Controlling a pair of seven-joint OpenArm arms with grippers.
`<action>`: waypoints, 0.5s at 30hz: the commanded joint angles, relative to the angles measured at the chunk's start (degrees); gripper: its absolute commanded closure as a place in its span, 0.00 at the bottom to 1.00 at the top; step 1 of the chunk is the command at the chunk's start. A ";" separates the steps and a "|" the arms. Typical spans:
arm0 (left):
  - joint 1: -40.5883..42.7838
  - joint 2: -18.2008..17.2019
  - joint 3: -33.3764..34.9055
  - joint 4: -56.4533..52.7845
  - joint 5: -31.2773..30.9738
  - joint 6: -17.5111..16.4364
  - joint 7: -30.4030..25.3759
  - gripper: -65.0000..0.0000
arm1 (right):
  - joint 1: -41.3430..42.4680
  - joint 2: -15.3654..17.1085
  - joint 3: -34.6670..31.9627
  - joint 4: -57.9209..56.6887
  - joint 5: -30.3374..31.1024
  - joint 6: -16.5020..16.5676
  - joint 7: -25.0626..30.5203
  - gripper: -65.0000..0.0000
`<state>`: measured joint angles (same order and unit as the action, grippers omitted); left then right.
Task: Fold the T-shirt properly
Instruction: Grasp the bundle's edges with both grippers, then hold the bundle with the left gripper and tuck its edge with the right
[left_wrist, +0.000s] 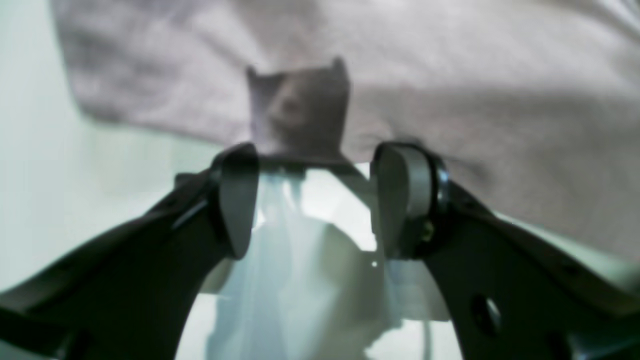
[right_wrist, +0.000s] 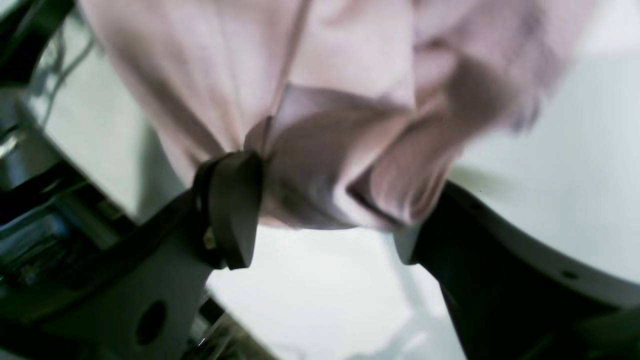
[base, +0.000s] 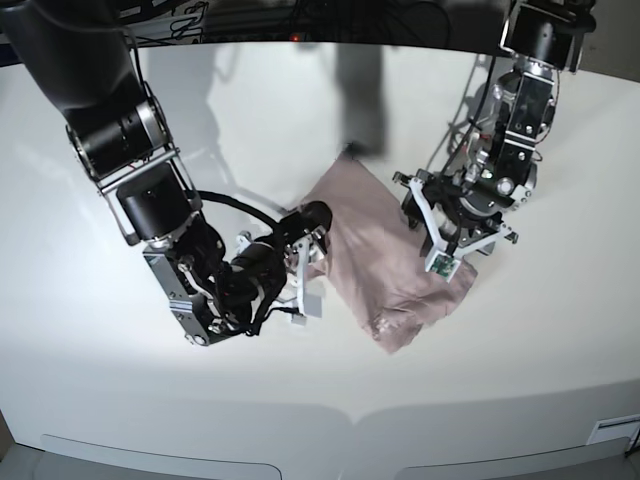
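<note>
Gripping a bunched edge of the soft dusty pink cotton T-shirt (base: 385, 255), lying crumpled mid-table (base: 90, 390), with the right gripper (right_wrist: 320, 220), jaws pinching folds, probably for lifting. Hovering beside its opposite edge with the left gripper (left_wrist: 310, 200), jaws spread, holding nothing.

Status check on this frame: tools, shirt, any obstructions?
Left tool open, at the T-shirt edge, nothing gripped. Right tool has bunched cloth between its fingers; grip unclear. Shirt crumpled on the table, not folded. No obstructions visible.
</note>
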<state>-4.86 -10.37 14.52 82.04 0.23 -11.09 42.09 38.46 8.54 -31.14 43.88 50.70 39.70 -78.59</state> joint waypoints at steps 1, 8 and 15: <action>-1.22 -0.31 -0.22 0.50 0.83 0.44 -0.35 0.43 | 1.64 0.00 0.24 0.74 1.73 0.30 -1.20 0.40; -1.79 -0.24 -0.22 0.35 -0.87 0.42 -1.49 0.43 | -1.60 -0.31 0.24 0.79 8.13 0.30 -1.41 0.40; -1.81 -0.28 -0.22 0.31 -0.63 0.42 -1.70 0.43 | -4.68 -0.31 0.24 0.81 14.45 0.30 -1.41 0.40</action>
<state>-5.56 -10.48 14.52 81.62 -0.01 -10.85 41.50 32.47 8.27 -30.89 44.14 64.99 39.75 -79.59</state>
